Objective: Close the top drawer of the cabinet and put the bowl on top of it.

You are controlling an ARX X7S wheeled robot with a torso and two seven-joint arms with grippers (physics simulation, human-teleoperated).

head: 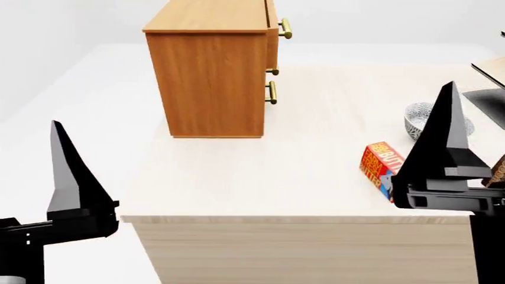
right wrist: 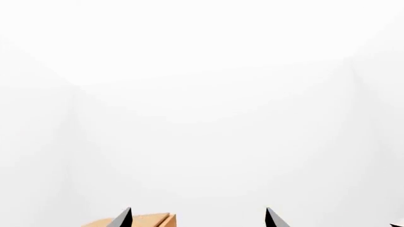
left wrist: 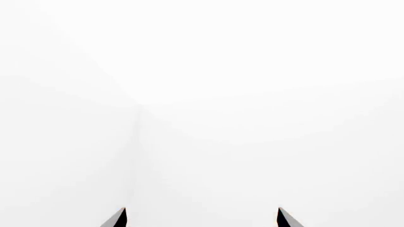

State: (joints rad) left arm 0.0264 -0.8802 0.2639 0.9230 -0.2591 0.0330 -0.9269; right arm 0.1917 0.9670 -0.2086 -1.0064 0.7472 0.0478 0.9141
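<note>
Basically nothing is started, judging from how things lie. Left wrist view: only two dark fingertips poke in at the lower edge of the frame, one at lower left and one at lower right, so the left gripper (left wrist: pixel 202 218) is spread wide with nothing between; everything else is blank white, no task object in sight. Head view: the cabinet (head: pixel 209 77) stands at upper centre on the pale table (head: pixel 261 189), seen from its side, and the top drawer (head: pixel 271 23) juts out a little past the two fronts below, so it looks still open; its brass handle (head: pixel 285 28) sticks out to the right. The bowl (head: pixel 420 118) sits at mid right, half hidden behind the right gripper (head: pixel 442 154), near a red box (head: pixel 379 165) that is also partly covered. Both arms hang low in the frame, well apart from the cabinet. Likely next: bring one arm round to the drawer front and push it in. Drawer fronts themselves are hidden at this angle. Right wrist view: two tips wide apart at the bottom edge, holding nothing; a brown wooden sliver (right wrist: pixel 136 221) at lower left, cut off, cannot tell what it is.
</note>
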